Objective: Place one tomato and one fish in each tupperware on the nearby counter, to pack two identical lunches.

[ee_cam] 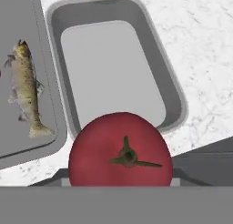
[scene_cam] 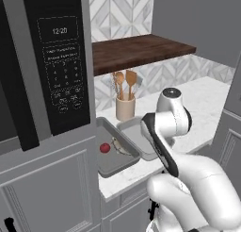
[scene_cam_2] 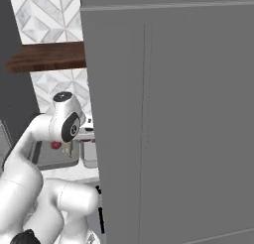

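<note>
A red tomato with a green stem looms close in the hand view, held in my gripper, whose fingertips it hides. It hangs over the near rim of an empty grey tupperware on the white counter. The other tupperware lies beside it to the left and holds a fish and the second tomato. From the left base view my arm covers part of the empty tupperware. A second fish is out of view.
A tan utensil cup stands behind the trays under a dark wooden shelf. A black microwave sits in the tall grey cabinet on the left. A grey cabinet panel blocks most of the right base view.
</note>
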You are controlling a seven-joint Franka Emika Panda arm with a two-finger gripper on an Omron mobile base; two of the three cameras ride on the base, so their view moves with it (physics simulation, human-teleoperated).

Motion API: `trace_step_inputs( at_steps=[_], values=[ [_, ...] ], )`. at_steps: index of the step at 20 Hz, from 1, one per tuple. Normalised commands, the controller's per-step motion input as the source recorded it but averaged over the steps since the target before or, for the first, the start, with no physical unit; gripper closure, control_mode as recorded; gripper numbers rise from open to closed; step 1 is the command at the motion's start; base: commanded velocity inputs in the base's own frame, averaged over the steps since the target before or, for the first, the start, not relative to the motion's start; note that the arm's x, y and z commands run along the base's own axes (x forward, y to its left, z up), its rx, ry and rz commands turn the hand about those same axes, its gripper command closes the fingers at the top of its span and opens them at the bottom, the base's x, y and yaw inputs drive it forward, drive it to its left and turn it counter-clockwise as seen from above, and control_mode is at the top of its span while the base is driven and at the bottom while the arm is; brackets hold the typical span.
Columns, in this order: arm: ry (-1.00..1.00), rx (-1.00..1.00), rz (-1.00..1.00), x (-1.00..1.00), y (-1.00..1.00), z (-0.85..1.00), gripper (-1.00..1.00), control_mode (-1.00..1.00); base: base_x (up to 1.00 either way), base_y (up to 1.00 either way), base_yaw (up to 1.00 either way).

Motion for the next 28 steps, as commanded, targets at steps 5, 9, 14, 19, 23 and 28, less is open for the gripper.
trace_step_inputs(
  at_steps=[5, 9, 14, 19, 23, 28],
  values=[
    [0.22, 0.01, 0.00, 1.00, 0.06, -0.67, 1.00, -1.00, 0.00, 0.00, 0.00],
    [0.11, 0.00, 0.00, 1.00, 0.00, -0.58, 1.00, -1.00, 0.00, 0.00, 0.00],
    [0.00, 0.00, 0.00, 0.90, 0.00, -0.37, -1.00, -1.00, 0.00, 0.00, 0.00],
    [-0.07, 0.00, 0.00, 0.36, 0.00, -0.17, -1.00, -1.00, 0.00, 0.00, 0.00],
    [-0.10, 0.00, 0.00, -0.04, 0.00, 0.02, -1.00, -1.00, 0.00, 0.00, 0.00],
    [-0.10, 0.02, -0.07, -0.92, -0.24, 0.64, -1.00, -1.00, 0.00, 0.00, 0.00]
  ],
)
